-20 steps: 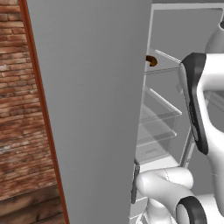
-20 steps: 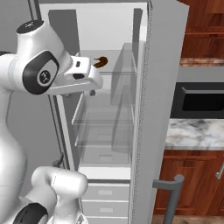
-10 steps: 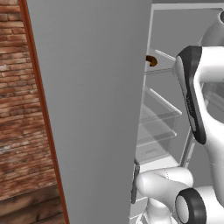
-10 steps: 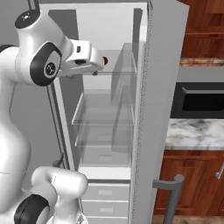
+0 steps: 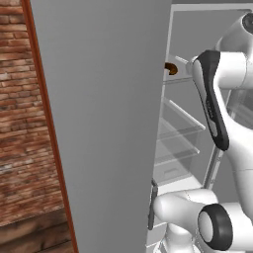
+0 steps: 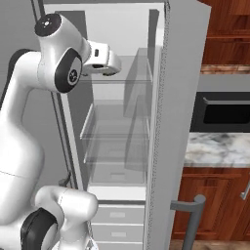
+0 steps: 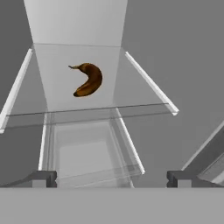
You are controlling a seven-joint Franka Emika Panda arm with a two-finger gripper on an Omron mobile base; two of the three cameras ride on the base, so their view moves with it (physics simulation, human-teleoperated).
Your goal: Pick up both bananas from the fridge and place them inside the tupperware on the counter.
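Observation:
One banana (image 7: 88, 79), brown with a little yellow, lies curved on the top glass shelf (image 7: 131, 89) of the fridge (image 6: 117, 161). My gripper (image 7: 111, 179) is open, some way in front of the shelf and a little above it, with nothing between its fingertips (image 7: 42, 178). In the left base view a bit of the banana (image 5: 171, 68) peeks past the edge of the open fridge door (image 5: 99, 123). The second banana and the tupperware are out of view. The counter (image 6: 217, 149) lies to the fridge's right.
Lower glass shelves (image 6: 114, 139) and drawers (image 6: 117, 215) sit below the top shelf. White shelf rails (image 7: 151, 83) run along both sides of the banana's shelf. A black microwave (image 6: 224, 112) stands above the counter, wooden cabinets (image 6: 219, 200) below it. A brick wall (image 5: 20, 123) is left of the door.
The hand has risen to top-shelf height and swung toward the fridge; in the right base view it now covers the banana. The banana has not moved.

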